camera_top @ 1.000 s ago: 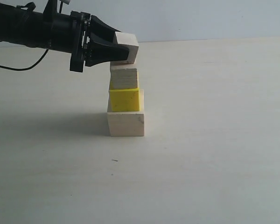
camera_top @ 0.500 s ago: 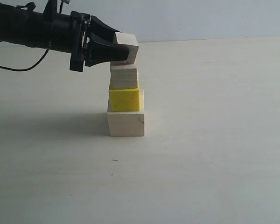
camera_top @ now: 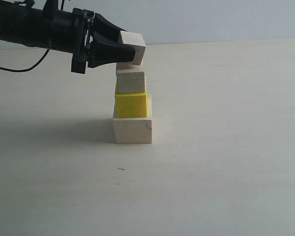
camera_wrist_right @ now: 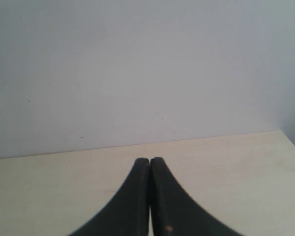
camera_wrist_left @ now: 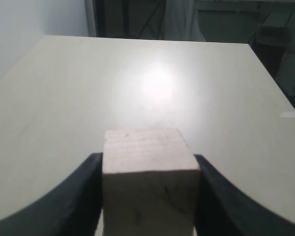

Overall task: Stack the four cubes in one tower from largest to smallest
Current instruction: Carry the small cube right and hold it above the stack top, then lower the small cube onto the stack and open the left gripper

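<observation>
Three cubes stand in a column on the table (camera_top: 226,147): the large pale wood cube (camera_top: 132,130) at the bottom, the yellow cube (camera_top: 131,105) on it, and the striped-grain cube (camera_top: 131,82) above. My left gripper (camera_top: 125,48) comes in level from the left, shut on the small pale cube (camera_top: 136,43), which sits right over the striped cube. I cannot tell if they touch. In the left wrist view the small cube (camera_wrist_left: 150,172) fills the gap in the left gripper (camera_wrist_left: 148,156) and hides the column. My right gripper (camera_wrist_right: 150,160) is shut and holds nothing.
A black cable (camera_top: 19,70) hangs from the left arm over the table's far left. A pale wall rises behind the table's far edge. Dark stands (camera_wrist_left: 137,19) show beyond the table's end in the left wrist view.
The left gripper and the small cube have risen slightly and shifted a little left over the last second. The three stacked cubes have not moved.
</observation>
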Action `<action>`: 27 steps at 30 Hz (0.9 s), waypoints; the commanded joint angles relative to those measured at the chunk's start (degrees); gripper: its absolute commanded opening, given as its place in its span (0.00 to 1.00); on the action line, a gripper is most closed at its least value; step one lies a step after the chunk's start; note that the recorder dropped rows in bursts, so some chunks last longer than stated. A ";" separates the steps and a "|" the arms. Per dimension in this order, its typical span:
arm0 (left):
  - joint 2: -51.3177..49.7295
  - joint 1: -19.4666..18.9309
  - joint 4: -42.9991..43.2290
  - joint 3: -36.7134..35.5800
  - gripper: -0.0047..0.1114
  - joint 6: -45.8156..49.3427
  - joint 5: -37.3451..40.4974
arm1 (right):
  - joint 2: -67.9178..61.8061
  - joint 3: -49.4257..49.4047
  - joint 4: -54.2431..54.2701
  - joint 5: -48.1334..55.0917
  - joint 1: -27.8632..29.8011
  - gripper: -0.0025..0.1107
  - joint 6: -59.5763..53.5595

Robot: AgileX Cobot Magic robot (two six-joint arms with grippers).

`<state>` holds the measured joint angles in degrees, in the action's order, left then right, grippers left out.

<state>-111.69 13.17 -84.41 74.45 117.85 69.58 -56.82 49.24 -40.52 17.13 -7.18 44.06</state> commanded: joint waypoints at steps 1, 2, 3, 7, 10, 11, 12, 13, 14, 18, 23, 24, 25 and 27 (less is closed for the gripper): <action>0.65 -0.04 0.92 0.18 0.04 -1.61 0.39 | 0.12 -0.31 0.01 -0.49 0.15 0.02 -0.55; 0.65 -0.04 1.35 0.18 0.04 -1.60 0.39 | 0.12 -0.31 0.01 -0.49 0.15 0.02 -0.55; 0.65 -0.04 1.47 0.18 0.04 -1.72 0.39 | 0.12 -0.31 0.01 -0.49 0.15 0.02 -0.55; 0.65 -0.04 1.16 0.18 0.04 -1.72 0.39 | 0.12 -0.31 0.01 -0.49 0.15 0.02 -0.55; 0.65 -0.04 1.29 0.18 0.04 -2.17 0.39 | 0.12 -0.31 0.01 -0.49 0.15 0.02 -0.55; 0.54 -0.04 1.41 0.18 0.04 -2.47 0.39 | 0.12 -0.31 0.01 -0.49 0.15 0.02 -0.55; 0.54 -0.04 1.41 0.18 0.04 -2.63 0.39 | 0.12 -0.31 0.01 -0.49 0.15 0.02 -0.55; 0.42 -0.04 1.53 0.18 0.04 -2.63 0.39 | 0.12 -0.31 0.01 -0.49 0.15 0.02 -0.55; 0.42 -0.04 1.53 0.18 0.04 -2.63 0.39 | 0.12 -0.31 0.01 -0.49 0.15 0.02 -0.55; 0.20 -0.04 1.77 0.18 0.04 -2.63 0.39 | 0.12 -0.31 0.01 -0.49 0.15 0.02 -0.55; 0.20 -0.04 2.56 0.18 0.05 -2.63 0.39 | 0.12 -0.31 0.01 -0.49 0.15 0.02 -0.55; 0.20 -0.04 2.56 0.18 0.06 -2.63 0.39 | 0.12 -0.31 0.01 -0.49 0.15 0.02 -0.55; 0.20 -0.04 2.56 0.18 0.09 -2.63 0.39 | 0.12 -0.31 0.01 -0.49 0.15 0.02 -0.55; 0.20 -0.04 2.44 0.18 0.17 -2.63 0.39 | 0.12 -0.31 0.01 -0.49 0.15 0.02 -0.55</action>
<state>-111.69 13.17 -82.40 74.45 115.59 69.58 -56.82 49.24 -40.52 17.13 -7.18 43.93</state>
